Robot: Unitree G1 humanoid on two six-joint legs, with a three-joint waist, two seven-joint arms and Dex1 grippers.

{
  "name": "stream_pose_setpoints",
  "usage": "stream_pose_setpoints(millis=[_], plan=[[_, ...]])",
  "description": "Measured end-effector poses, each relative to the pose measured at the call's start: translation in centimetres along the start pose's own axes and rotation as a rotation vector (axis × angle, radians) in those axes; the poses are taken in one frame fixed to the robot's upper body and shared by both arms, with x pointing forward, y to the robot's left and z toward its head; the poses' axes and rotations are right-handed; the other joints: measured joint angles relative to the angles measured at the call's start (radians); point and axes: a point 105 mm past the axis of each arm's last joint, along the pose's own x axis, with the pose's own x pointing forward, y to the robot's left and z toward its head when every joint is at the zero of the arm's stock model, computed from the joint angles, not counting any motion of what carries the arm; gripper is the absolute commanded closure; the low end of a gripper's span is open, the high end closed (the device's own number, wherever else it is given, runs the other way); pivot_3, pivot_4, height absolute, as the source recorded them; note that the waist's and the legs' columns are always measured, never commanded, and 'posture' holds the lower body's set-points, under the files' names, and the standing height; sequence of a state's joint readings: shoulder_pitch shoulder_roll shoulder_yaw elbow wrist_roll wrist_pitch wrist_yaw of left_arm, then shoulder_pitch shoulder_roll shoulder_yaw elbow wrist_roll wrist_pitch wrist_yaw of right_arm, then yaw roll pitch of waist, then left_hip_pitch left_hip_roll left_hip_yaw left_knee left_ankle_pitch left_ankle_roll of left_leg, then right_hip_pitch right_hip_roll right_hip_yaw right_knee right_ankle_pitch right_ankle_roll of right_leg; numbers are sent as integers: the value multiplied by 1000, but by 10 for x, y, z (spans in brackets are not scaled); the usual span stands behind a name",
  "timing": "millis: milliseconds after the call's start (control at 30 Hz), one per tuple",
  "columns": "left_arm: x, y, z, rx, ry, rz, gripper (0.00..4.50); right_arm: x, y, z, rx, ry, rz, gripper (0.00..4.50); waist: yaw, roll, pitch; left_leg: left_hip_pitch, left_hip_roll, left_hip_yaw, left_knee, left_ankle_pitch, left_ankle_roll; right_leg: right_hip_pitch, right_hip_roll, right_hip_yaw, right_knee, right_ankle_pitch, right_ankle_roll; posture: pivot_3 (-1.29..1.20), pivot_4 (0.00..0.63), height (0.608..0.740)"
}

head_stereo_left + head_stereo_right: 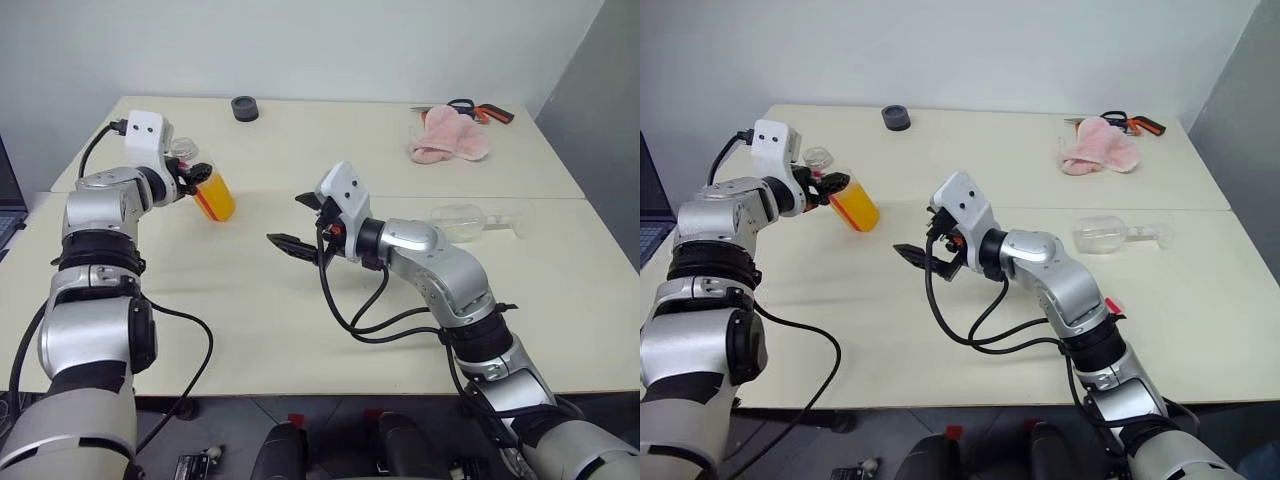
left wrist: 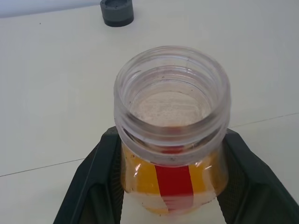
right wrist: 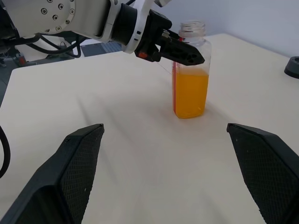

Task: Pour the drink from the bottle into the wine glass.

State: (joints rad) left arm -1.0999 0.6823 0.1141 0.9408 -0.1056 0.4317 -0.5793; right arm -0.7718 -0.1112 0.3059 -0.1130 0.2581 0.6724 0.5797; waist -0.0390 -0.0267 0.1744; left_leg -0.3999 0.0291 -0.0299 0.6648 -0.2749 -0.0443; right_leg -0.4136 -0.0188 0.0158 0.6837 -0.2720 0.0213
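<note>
Your left claw (image 1: 196, 179) is clamped on the bottle (image 1: 212, 192), fingers on either side of the shoulder just under the neck. Bottle is uncapped, mouth open, tilted a little in the head view with its base low over the tabletop (image 1: 300, 290); can't tell if the base touches. The drink (image 3: 190, 93) fills roughly the lower two thirds, orange, with the red strip (image 2: 174, 179) running down one face. From the tabletop centre the bottle is at about 10 o'clock.

Your right claw (image 1: 305, 222) is spread wide, holding nothing, hovering above the tabletop near the middle and pointing toward 9 o'clock at the bottle. Clear gap between it and the bottle; the wrist view shows both fingers (image 3: 77, 163) framing bare tabletop with the bottle well ahead.

The glass (image 1: 470, 220) is lying on its side at about 3 o'clock, behind your right forearm, bowl toward the centre and foot (image 1: 520, 221) toward the right edge. It's well apart from both claws and from the bottle.

Other stuff: dark round cap-like thing (image 1: 245, 108) at 11 o'clock near the far edge, pink cloth (image 1: 447, 137) at 1–2 o'clock, scissors (image 1: 480, 110) with orange and black handles just beyond the cloth. Seam in the tabletop runs left–right just behind the bottle and the glass.
</note>
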Motion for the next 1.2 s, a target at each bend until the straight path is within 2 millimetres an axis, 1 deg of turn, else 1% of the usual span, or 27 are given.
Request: stream_pose_setpoints(millis=[100,167,200,333,367,633,767,867,1067,1200], plan=[[1,-1,0,13,-7,-2,2343,1,1,1,0,-4,1,0,0,0,0,0,0,0,0,0,0,0,0,0,0,0,0,0,150,740],[2,-2,0,16,-11,-4,1613,1,1,1,0,-5,2,0,0,0,0,0,0,0,0,0,0,0,0,0,0,0,0,0,150,740],[2,-3,0,16,-11,-4,1441,1,1,1,1,-6,2,0,0,0,0,0,0,0,0,0,0,0,0,0,0,0,0,0,150,740],[4,-4,-6,11,1,-6,120,1,1,1,2,-8,2,0,0,0,0,0,0,0,0,0,0,0,0,0,0,0,0,0,150,740],[4,-4,-5,15,-4,-5,21,1,1,1,3,-9,1,0,0,0,0,-1,0,0,0,0,0,-1,0,0,0,0,0,0,150,740],[4,-5,-3,33,-30,-9,21,0,0,2,7,-12,-4,0,0,0,0,-1,0,0,0,0,0,-1,0,0,0,0,0,0,150,740],[2,-4,-16,58,-26,-8,21,-2,-1,-2,11,-5,-10,0,-1,0,0,-1,0,0,0,0,0,-1,0,0,0,0,0,0,150,740],[-1,-5,-25,86,-35,-6,21,-8,-1,-6,-1,2,-21,0,0,0,0,-1,0,0,0,0,0,-1,-1,0,-1,0,0,0,150,740],[-11,-13,-51,81,-60,0,21,-27,-6,-25,-25,60,-69,0,6,0,0,-1,0,1,0,0,0,-1,-2,0,0,0,0,0,150,740],[-15,-21,-57,60,-91,-6,21,-33,-4,-26,-48,62,-83,0,6,0,0,-1,0,1,0,0,0,-1,-1,1,1,0,0,0,150,740]])
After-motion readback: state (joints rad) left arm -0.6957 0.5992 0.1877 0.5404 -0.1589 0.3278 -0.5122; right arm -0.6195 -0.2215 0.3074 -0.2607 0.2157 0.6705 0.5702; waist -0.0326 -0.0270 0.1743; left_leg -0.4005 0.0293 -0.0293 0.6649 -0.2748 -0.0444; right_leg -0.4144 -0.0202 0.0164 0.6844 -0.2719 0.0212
